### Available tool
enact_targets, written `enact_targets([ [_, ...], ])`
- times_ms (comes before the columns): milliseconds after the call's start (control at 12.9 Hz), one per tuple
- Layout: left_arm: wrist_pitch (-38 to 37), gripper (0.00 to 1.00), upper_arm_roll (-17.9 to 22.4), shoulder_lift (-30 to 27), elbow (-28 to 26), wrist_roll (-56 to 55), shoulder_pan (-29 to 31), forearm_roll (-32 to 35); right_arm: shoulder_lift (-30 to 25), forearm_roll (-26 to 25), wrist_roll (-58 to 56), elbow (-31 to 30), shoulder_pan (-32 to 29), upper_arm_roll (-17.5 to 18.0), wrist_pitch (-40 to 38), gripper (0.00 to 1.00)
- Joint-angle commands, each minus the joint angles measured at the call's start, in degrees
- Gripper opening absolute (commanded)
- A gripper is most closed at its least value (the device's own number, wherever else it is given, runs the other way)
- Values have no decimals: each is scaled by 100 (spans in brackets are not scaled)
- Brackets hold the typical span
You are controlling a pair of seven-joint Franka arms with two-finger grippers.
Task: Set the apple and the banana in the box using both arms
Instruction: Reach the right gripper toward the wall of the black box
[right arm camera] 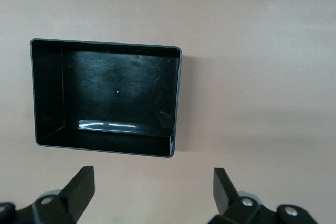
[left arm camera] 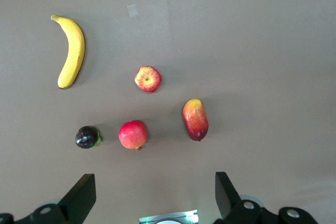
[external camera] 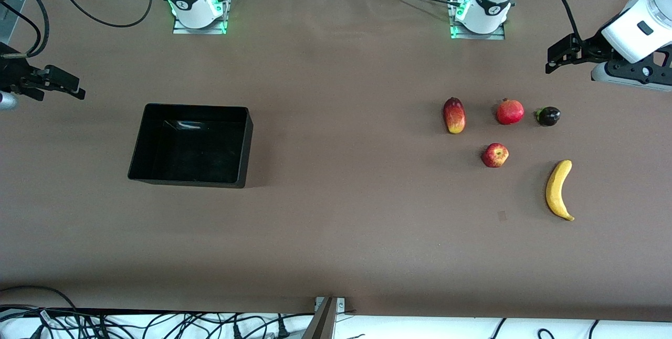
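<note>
Nothing picked up yet, by the look of it. Apple [external camera: 495,155] sat on the table toward the left arm's end, with banana [external camera: 558,190] beside it, closer to that end's edge and a bit nearer the front camera. Mango [external camera: 454,115], pomegranate [external camera: 510,112] and a dark round fruit [external camera: 548,116] lined up in a row just farther back, probably there as decoys. Box [external camera: 191,145] parked empty toward the right arm's end, well apart from all the fruit, which likely explained needing both arms. Left gripper [external camera: 557,61] hung up in the air at its end of the table, jaws spread wide, holding nothing. Right gripper [external camera: 63,83] hovered off the box's end, also wide and empty. Both arms mostly cut off by the frame edges; couldn't pin down what the dark fruit was.
</note>
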Motion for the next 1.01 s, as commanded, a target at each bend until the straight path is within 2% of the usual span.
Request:
enact_targets([
  [0,-71,100,3,43,131,10,16,-2,-19,61,63,-32,5,6,118,100],
  [465,-71,100,3,43,131,10,16,-2,-20,34,72,-120,-12,-20,31,100],
  [698,-71,100,3,43,131,2,16,-2,410,7,142,-356,14,7,215,100],
  [776,-71,100,3,43,131,1,16,-2,472,7,247,-584,14,7,520,100],
  [931,-71,100,3,43,131,2,16,-2,464,7,257,-1495,32,15,1598,100],
])
